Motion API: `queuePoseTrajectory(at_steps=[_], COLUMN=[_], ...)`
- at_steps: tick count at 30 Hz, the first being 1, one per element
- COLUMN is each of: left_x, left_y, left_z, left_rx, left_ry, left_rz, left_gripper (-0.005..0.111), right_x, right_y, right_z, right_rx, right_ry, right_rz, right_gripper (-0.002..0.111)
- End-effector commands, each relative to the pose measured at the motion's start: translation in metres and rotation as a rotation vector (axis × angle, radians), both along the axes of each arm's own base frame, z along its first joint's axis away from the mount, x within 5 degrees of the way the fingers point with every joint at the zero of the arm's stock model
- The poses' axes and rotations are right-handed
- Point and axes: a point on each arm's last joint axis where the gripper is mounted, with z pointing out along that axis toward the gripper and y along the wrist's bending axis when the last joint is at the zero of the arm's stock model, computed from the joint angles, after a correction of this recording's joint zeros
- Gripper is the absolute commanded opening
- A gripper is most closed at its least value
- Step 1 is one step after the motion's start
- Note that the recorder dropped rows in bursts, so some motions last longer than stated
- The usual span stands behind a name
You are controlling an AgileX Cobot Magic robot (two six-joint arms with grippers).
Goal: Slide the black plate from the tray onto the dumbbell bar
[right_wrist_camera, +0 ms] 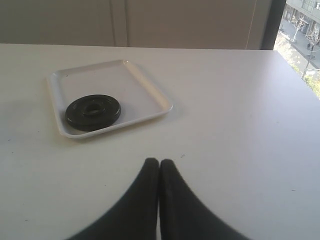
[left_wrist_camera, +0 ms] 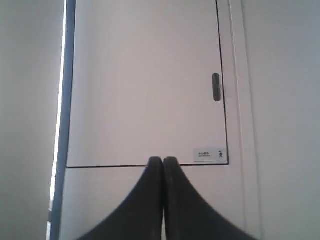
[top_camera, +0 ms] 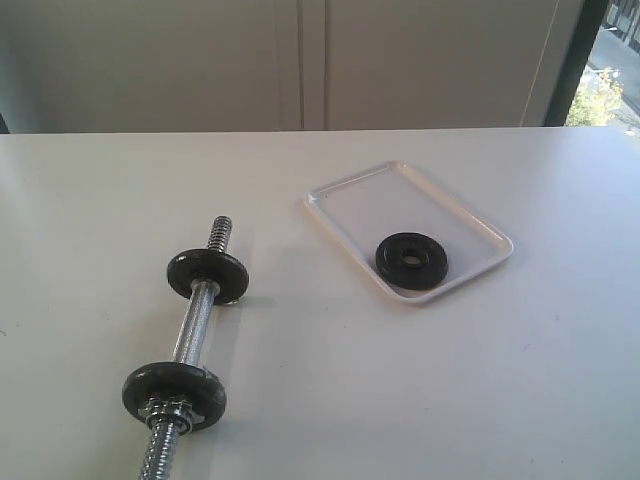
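The black plate lies flat in the near corner of the white tray, right of centre on the table. It also shows in the right wrist view as the black plate on the tray. The dumbbell bar lies at the left, with two duller discs on it and a chrome collar nut by the nearer disc. My right gripper is shut and empty, above bare table short of the tray. My left gripper is shut, facing a wall panel. Neither gripper shows in the exterior view.
The white table runs to a pale wall at the back. A window stands at the far right. In the left wrist view a panel door with a dark handle slot fills the frame.
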Motion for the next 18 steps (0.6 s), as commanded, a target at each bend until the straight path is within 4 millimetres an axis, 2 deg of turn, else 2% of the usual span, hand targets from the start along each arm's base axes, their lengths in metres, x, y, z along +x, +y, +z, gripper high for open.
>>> queuePoseTrajectory(at_steps=[1,3,4,7,9,12,18], left_x=[0.014,0.033,0.044,0.074,0.089,0.108,0.127], left_y=[-0.002,-0.006,-0.008,-0.007,-0.006,-0.013,-0.032], left_z=[0.019,0.021,0.018,-0.002,-0.015,-0.022,-0.028], left_rx=[-0.164,-0.1,-0.052,0.049,0.059,-0.03,0.109], left_ry=[0.064,0.258,0.415,0.906,1.101,1.204,1.402], left_rz=[-0.126,-0.117,-0.099,-0.029,-0.014,-0.071,-0.153], left_gripper=[0.0,0.0,0.0,0.0,0.0,0.0,0.0], right_x=[0.0,0.0,0.0,0.0,0.0,0.0,0.0], right_y=[0.0,0.0,0.0,0.0,0.0,0.0,0.0], right_z=[0.0,0.0,0.0,0.0,0.0,0.0,0.0], right_rx=[-0.005,-0.005,-0.005,-0.005,-0.005,-0.005,-0.005], right_ry=[-0.013,-0.013,-0.013,-0.013,-0.013,-0.013,-0.013], right_rz=[0.003,0.003,0.003,0.003,0.003,0.003,0.003], right_gripper=[0.0,0.0,0.0,0.0,0.0,0.0,0.0])
